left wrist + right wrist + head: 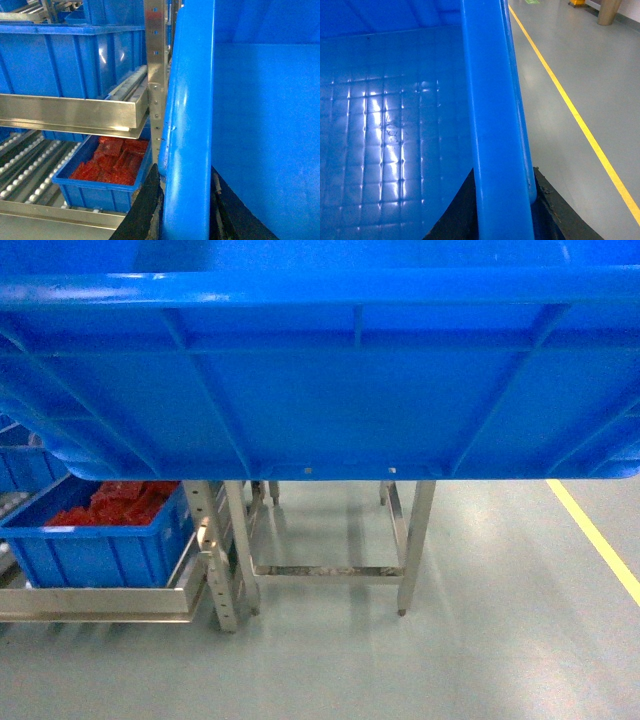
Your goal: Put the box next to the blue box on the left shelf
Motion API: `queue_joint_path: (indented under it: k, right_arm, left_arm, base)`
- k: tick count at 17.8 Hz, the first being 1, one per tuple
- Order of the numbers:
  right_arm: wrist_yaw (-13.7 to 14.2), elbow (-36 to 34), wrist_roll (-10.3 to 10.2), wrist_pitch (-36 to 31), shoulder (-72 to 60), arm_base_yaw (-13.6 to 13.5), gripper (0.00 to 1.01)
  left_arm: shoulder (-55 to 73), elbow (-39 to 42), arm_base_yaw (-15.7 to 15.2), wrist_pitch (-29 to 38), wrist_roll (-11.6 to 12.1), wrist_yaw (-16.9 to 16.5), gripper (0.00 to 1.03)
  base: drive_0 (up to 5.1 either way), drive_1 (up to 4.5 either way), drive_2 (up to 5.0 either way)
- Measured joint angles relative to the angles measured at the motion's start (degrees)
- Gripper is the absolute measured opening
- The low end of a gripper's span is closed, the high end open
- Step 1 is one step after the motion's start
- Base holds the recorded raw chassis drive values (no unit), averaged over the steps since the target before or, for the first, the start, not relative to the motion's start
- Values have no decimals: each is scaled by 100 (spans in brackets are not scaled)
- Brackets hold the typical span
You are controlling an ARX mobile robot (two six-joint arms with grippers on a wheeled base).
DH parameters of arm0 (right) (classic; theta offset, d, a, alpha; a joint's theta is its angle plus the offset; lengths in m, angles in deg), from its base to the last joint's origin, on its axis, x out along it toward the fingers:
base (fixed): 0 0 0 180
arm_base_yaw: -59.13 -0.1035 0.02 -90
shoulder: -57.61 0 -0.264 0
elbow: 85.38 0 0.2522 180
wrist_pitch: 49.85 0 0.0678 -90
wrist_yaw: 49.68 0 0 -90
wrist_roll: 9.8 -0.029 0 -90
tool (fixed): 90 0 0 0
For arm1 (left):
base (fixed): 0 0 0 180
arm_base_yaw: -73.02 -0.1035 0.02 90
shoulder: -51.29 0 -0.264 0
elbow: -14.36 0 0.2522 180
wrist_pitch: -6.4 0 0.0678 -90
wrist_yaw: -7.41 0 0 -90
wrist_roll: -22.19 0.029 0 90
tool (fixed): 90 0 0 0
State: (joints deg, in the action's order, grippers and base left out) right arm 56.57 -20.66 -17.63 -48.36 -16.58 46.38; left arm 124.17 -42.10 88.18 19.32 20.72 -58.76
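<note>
The box (330, 390), a large bright blue ribbed crate, hangs in the air and fills the top half of the head view. My left gripper (185, 171) is shut on its left rim (192, 100), one black finger on each side of the wall. My right gripper (504, 172) is shut on the right rim (490, 100) in the same way. Low on the left lies the left shelf (27, 172), a bed of white rollers. A blue box (100, 540) full of red pieces (112, 162) rests on it, below and left of the crate.
An upper rack level (70, 112) carries more blue boxes (65, 60). A perforated metal upright (156, 75) stands right beside the crate's left wall. A bare metal stand (330, 550) sits under the crate. A yellow line (595, 535) crosses the grey floor at right.
</note>
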Motion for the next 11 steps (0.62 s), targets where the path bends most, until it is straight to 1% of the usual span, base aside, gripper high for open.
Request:
queue_joint_path:
  k: [4, 11]
  right_arm:
    - [2, 0, 2, 15, 2, 0, 21]
    - [13, 0, 2, -13, 4, 2, 21]
  left_arm:
    - [0, 0, 0, -9, 0, -2, 15]
    - [0, 0, 0, 24, 0, 17, 15]
  base:
    - [-441, 47, 420]
    - [-501, 243, 243]
